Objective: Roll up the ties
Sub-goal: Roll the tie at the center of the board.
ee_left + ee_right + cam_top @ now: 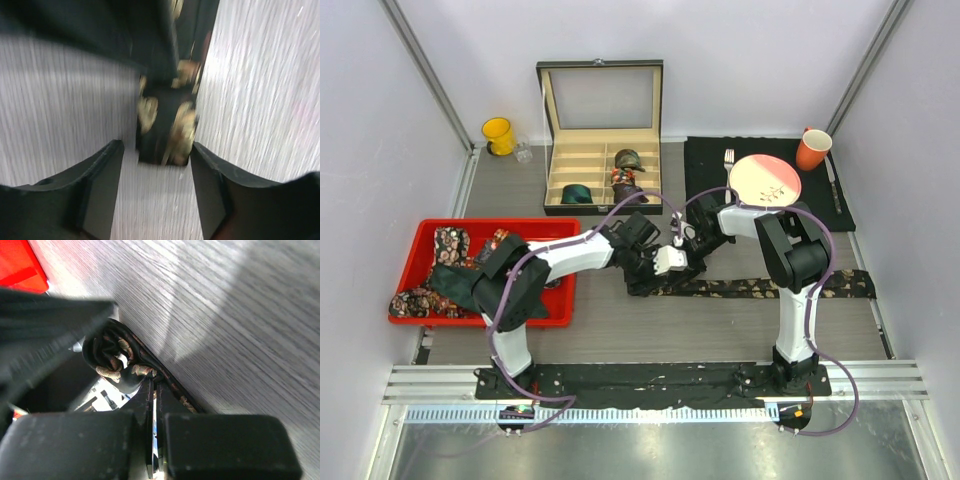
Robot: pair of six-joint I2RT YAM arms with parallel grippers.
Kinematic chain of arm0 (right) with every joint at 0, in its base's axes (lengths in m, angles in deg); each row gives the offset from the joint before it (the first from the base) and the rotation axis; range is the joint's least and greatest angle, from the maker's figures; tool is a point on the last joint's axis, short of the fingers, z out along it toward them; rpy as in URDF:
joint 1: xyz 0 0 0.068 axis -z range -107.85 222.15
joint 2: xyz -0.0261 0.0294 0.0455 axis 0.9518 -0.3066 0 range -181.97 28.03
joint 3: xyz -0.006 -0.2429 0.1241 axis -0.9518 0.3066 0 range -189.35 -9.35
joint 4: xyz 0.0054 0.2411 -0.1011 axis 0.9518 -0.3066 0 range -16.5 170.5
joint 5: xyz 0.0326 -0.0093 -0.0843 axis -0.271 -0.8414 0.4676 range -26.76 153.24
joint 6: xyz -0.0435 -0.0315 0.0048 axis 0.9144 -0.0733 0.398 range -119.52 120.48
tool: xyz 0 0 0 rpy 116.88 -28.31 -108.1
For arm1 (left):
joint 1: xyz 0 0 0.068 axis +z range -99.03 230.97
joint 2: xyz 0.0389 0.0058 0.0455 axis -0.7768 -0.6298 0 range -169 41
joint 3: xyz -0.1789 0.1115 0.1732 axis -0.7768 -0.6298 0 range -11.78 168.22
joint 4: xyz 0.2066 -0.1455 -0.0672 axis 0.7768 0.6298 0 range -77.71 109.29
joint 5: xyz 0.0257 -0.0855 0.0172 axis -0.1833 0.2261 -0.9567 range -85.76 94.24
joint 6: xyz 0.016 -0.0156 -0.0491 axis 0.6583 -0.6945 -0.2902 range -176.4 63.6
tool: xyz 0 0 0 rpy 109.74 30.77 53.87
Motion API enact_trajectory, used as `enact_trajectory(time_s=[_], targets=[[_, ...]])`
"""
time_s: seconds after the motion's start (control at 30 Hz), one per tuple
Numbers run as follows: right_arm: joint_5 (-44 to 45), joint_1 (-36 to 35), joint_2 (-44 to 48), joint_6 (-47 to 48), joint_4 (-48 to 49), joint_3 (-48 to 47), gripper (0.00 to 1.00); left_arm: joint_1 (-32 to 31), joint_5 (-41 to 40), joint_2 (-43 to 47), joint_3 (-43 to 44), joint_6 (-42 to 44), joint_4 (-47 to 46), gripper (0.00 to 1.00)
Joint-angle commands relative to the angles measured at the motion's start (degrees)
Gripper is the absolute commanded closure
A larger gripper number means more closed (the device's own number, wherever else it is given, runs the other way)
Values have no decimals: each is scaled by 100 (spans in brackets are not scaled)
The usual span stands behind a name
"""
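Rolling 1 tie (760, 287): right gripper (155, 415) clenched on its curled end, left gripper (156, 146) released astride it. Likely next: close left, wind onward.

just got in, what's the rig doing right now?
Both arms are working on a floral tie stretched out in front of them. The right claw is shut on it next to a small coil. The left claw is open and straddles the tie. Four rolled ties already sit in the box, and loose ties lie in the red bin.
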Motion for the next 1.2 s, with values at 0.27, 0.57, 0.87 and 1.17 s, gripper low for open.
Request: enact_trajectory(time_s=[0.27, 0.57, 0.87, 1.17], targets=[[1273, -77, -278, 446, 87, 182, 99, 113, 210, 189, -63, 394, 186, 47], [1317, -77, -296, 419, 87, 138, 99, 26, 852, 462, 279, -28, -25, 68], [1291, -95, -314, 375, 140, 138, 99, -185, 835, -64, 649, -335, -245, 60], [1159, -103, -235, 367, 245, 235, 99, -317, 387, -575, 676, -108, -236, 60]])
